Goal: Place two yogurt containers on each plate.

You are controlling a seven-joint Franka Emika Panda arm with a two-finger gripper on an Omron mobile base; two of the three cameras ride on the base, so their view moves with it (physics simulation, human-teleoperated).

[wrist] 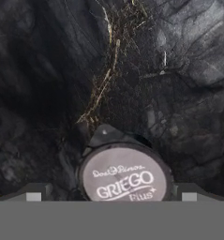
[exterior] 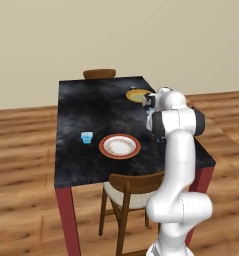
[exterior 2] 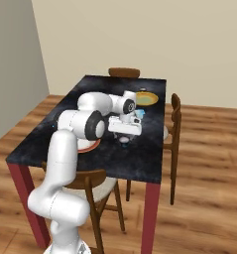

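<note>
While the arm bends down over the dark table (exterior: 91, 120), the gripper (wrist: 111, 196) points at its top, fingers (wrist: 34, 193) spread either side of a round yogurt container (wrist: 124, 174) directly beneath; the white plate (exterior: 120, 146) lies well apart.

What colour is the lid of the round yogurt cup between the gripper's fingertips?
Grey with white lettering on the yogurt cup, clearest in the hand view.

Even, soft rendered light; faint shadows under table (exterior: 71, 150); hand view dim, grainy.
</note>
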